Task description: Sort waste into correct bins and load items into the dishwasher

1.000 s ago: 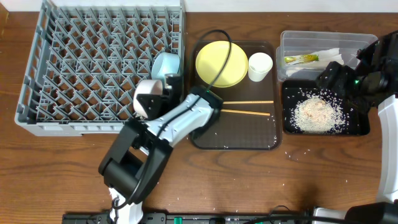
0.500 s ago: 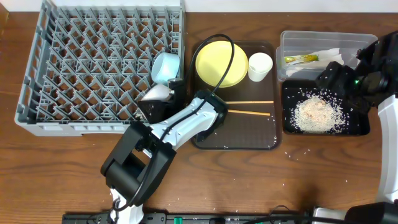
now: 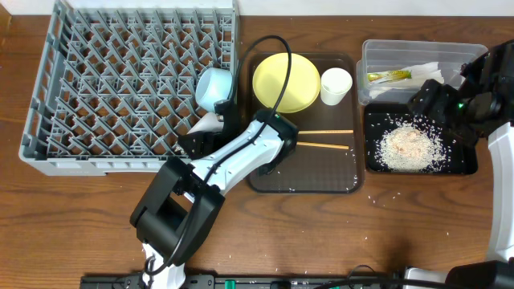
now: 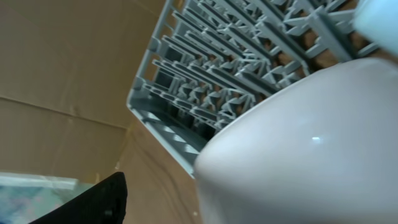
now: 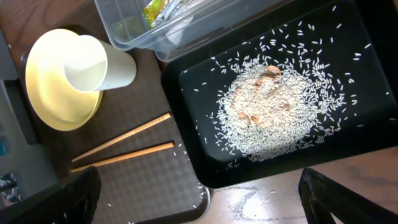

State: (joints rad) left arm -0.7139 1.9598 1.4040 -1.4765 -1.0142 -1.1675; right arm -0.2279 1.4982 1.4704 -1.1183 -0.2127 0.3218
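A white bowl [image 3: 206, 123] leans on its side among the pegs at the right edge of the grey dishwasher rack [image 3: 104, 88], just below the light blue bowl [image 3: 214, 86]. My left gripper [image 3: 214, 128] straddles the white bowl, open; in the left wrist view the white bowl [image 4: 298, 143] fills the right side and one finger [image 4: 93, 202] stands clear of it. The yellow plate [image 3: 285, 82], white cup [image 3: 336, 85] and chopsticks [image 3: 321, 138] lie on the brown tray. My right gripper [image 5: 202, 199] hangs open over the black tray [image 3: 377, 160] of rice scraps [image 5: 273, 112].
The clear tub [image 3: 377, 52] behind the black tray holds the green-yellow wrapper [image 3: 389, 77] and white napkins [image 3: 422, 71]. The brown serving tray [image 3: 321, 172] sits between rack and bins. Loose rice grains dot the table near the tray's front right corner.
My left gripper has opened and let go of the white bowl, which has dropped lower and tipped on its side in the rack beside the blue bowl. The right arm has not moved.
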